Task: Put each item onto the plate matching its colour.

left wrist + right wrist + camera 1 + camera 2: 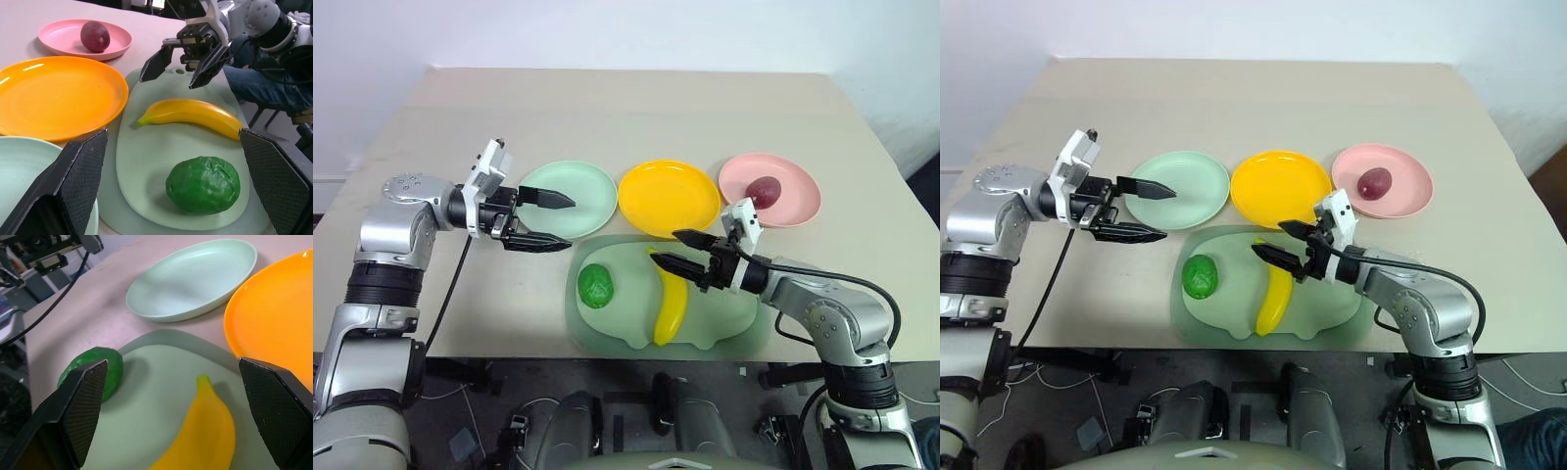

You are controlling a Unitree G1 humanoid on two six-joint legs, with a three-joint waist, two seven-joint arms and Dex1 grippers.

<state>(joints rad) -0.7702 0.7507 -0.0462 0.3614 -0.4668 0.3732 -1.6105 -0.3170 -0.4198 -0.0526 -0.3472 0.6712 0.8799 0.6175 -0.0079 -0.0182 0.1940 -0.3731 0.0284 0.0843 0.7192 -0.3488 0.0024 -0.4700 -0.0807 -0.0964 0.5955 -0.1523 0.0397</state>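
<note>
on the beige bench (pixel 636 108) the banana (pixel 671 299) lies on the pale-green tray (pixel 607 328), its tip just below the right gripper (pixel 677 250)'s spread, empty fingers (pixel 690 238), while the left gripper (pixel 546 220), fingers released, hovers at nine o'clock of the mint plate (pixel 582 186).

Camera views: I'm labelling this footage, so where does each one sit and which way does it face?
Head pair: above, looking down at the table; both arms show.
Left wrist: along the open left gripper, toward banana, green fruit and right gripper.
Right wrist: along the open right gripper, toward mint plate.
Shared: banana, green fruit, yellow plate.
</note>
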